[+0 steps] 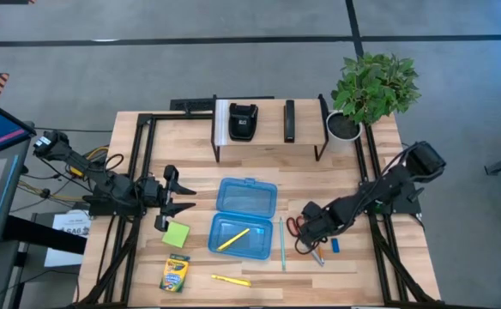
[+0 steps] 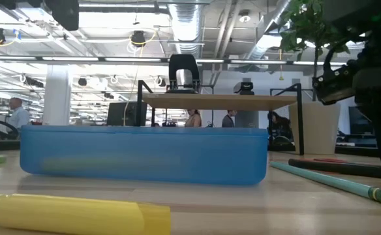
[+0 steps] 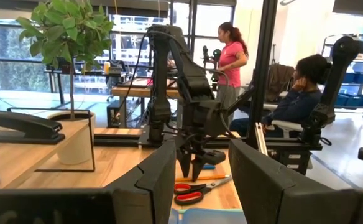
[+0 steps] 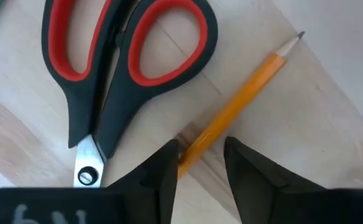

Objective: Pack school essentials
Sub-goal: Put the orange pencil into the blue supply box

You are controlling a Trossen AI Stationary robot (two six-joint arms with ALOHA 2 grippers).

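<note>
Right wrist view: right gripper is straddling the orange pencil — fingers spread; next, squeezing. Left gripper is waiting, fingers spread.

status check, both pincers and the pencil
Right pincer open, straddling orange pencil beside scissors. Left pincer open, idle near sticky pad. Nothing blocking.
</note>
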